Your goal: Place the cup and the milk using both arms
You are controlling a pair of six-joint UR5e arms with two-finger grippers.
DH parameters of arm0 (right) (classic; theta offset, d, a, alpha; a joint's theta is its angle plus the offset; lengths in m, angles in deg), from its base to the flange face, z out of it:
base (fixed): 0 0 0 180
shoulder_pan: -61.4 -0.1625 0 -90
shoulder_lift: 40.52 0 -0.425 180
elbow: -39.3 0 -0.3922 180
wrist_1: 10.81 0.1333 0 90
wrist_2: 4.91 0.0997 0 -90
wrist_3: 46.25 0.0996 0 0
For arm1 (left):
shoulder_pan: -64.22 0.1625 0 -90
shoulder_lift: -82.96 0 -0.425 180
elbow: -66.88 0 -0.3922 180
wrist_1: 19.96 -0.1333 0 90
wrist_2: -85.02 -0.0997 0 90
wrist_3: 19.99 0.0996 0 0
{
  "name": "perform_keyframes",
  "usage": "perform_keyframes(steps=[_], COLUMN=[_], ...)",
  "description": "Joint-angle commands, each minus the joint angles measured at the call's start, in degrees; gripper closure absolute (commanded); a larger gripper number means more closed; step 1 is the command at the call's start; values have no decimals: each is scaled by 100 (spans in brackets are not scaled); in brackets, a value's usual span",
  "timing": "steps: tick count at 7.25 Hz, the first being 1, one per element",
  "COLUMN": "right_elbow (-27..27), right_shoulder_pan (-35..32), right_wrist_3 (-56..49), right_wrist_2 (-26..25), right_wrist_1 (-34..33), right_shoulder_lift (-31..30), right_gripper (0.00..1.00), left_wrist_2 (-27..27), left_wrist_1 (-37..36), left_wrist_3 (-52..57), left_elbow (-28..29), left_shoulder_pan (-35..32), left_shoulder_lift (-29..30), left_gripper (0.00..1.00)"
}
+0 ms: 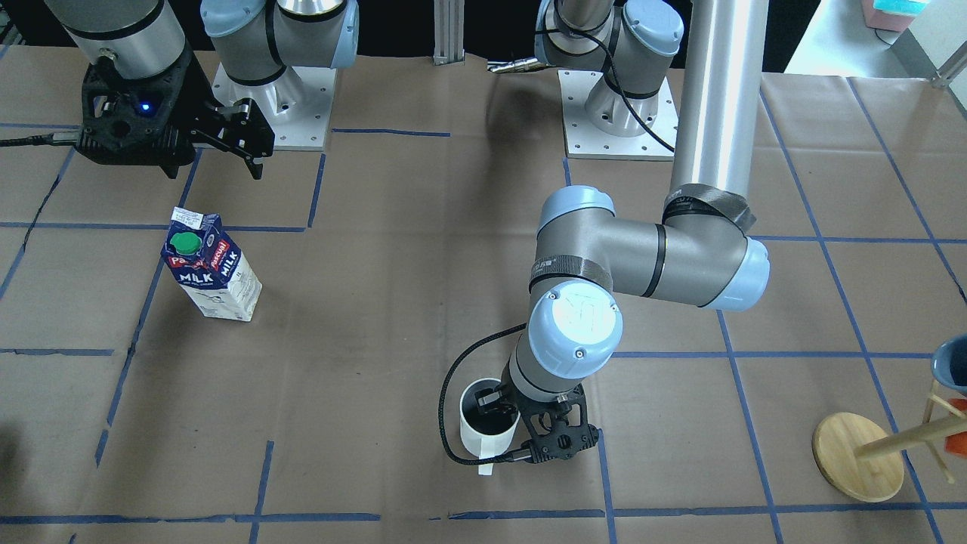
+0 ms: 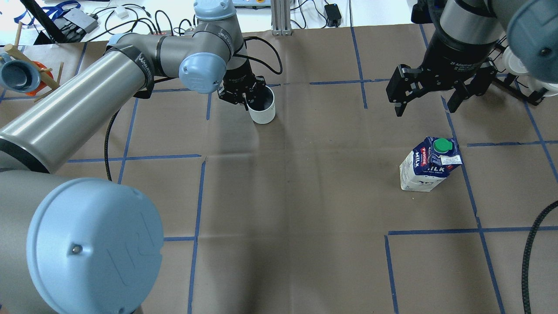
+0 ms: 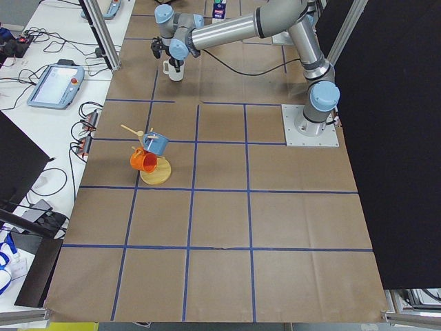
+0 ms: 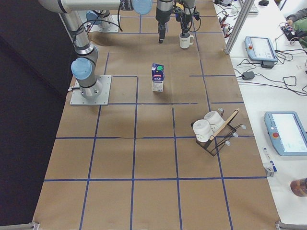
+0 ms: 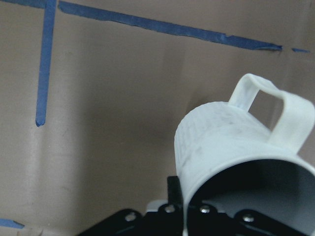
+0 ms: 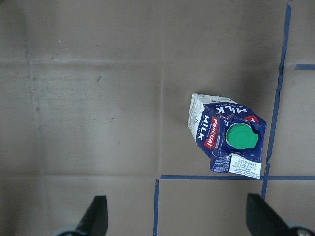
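The white cup (image 1: 483, 440) stands at the table's far side from the robot, handle pointing away from the base; it also shows in the overhead view (image 2: 263, 114) and fills the left wrist view (image 5: 221, 142). My left gripper (image 1: 505, 408) points down onto its rim, one finger inside the dark interior, and appears shut on the cup's wall. The milk (image 1: 211, 268) stands upright on the paper, green cap up, also seen from overhead (image 2: 429, 168) and in the right wrist view (image 6: 226, 137). My right gripper (image 2: 425, 109) hangs open and empty above and behind the milk, apart from it.
A wooden mug tree (image 1: 857, 457) with a blue and an orange mug stands at the table's end on my left. A rack with white cups (image 4: 211, 129) stands at the opposite end. Blue tape lines grid the brown paper. The arm bases (image 1: 616, 113) are bolted at the back.
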Motion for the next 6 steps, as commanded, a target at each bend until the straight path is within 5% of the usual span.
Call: perform_keyframes(steps=[1,3,4,5,6], right_elbow=[0,0,0,0,0], right_shoulder_pan=[3,3,3,3,3], right_wrist_3=[0,0,0,0,0], right_wrist_2=[0,0,0,0,0], right_wrist_1=[-1,-1,-1,-1,-1], right_shoulder_lift=[0,0,9,0,0], right_gripper=[0,0,0,0,0], left_wrist_2=[44,44,35,9,-17], left_wrist_1=[34,43,43,43,43], left_wrist_3=[-113,-113,-113,-104,-104], left_elbow=[-50,-76,-77,-111,-164], left_shoulder_pan=[-44,-62,-62,-62,-62], left_shoulder_lift=[8,16,8,16,8], left_gripper=[100,89,63,13,1])
